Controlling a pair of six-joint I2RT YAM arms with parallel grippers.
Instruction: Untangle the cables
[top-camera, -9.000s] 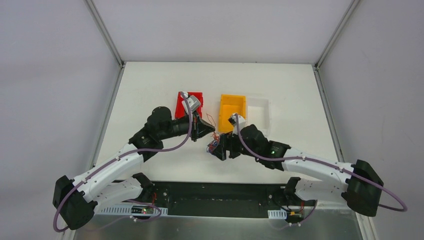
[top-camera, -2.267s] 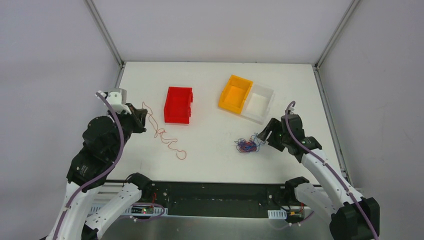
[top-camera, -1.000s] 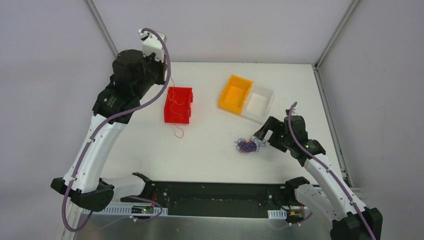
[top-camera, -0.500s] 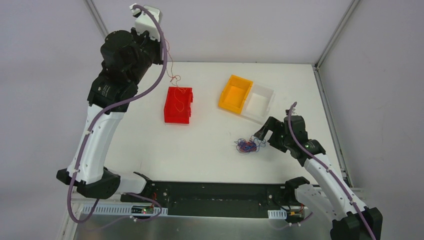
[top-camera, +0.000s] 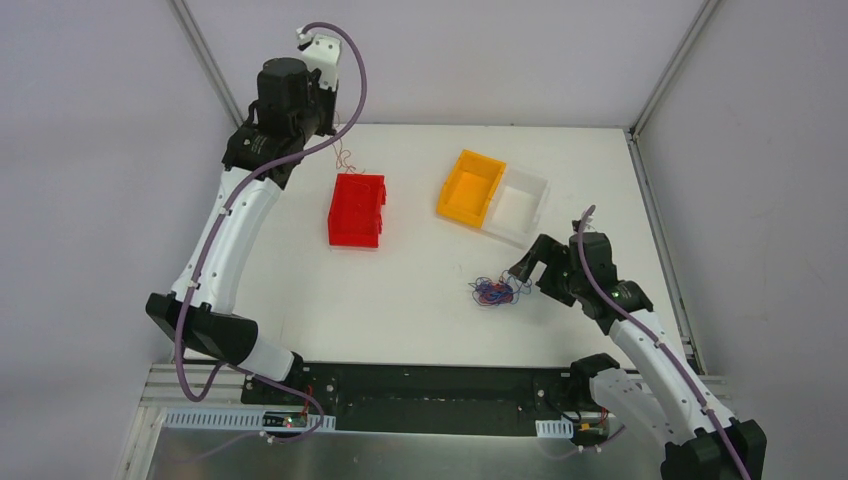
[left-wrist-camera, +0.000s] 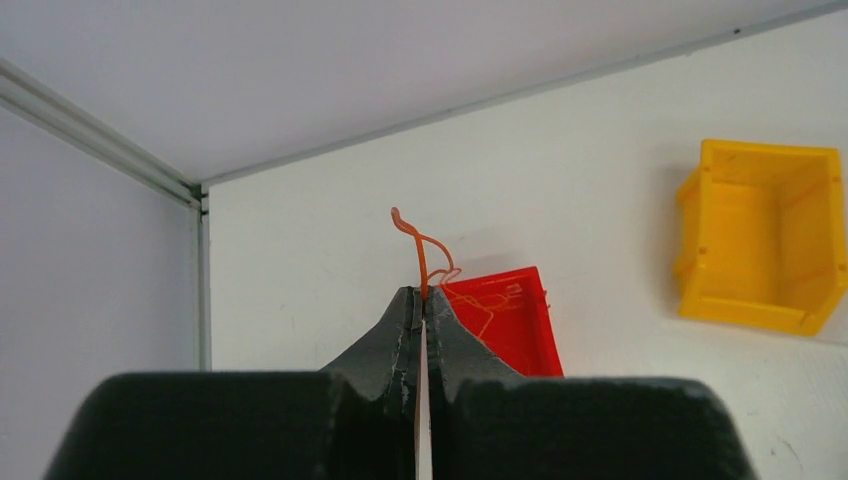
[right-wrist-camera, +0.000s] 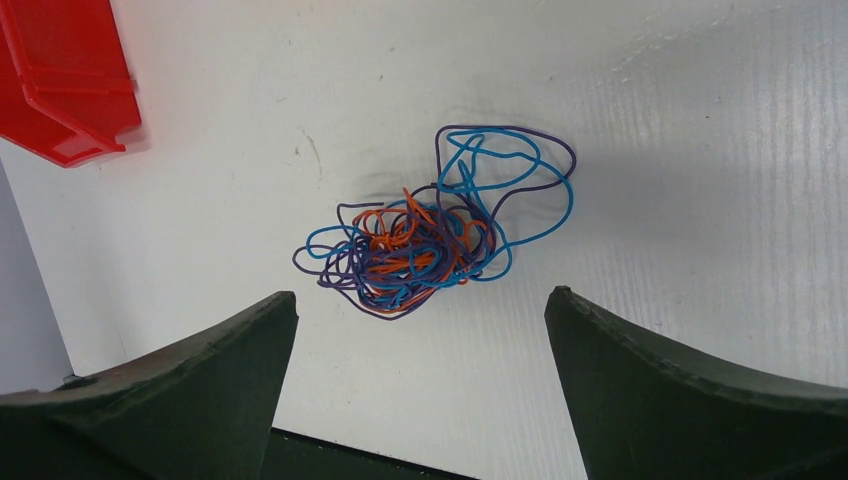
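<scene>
**Left end effector** (left-wrist-camera: 421, 296): jaws pressed fully together, pinching a single orange-red cable (left-wrist-camera: 423, 265) at the very tips. A short kinked end of it stands out beyond the tips and finishes in a small hook. In the top view this arm is raised high over the far left corner of the tabletop (top-camera: 400, 295). The thin strand hangs from the end effector toward the far rim of the red bin (top-camera: 357, 212). Fine orange loops show over the bin's far end in the left wrist view. Whether they rest inside the bin or only hang above it cannot be told.

**Right end effector** (right-wrist-camera: 420, 296): spread wide, holding nothing. Its two fingers stand on either side of the tangle of cables (right-wrist-camera: 425, 245), clear of it.

**Tangle of cables**: lies on bare tabletop, right of centre and toward the near edge, well apart from the red bin. The yellow bin (top-camera: 468, 190) and the white bin (top-camera: 520, 208) stand touching side by side beyond it. It is a loose knot of thin, curly strands in light blue, dark purple and orange-red. The orange-red strands are packed in the core. Blue and purple loops spread outward, with one large loop of both colours projecting from one side. The number of strands cannot be told.
</scene>
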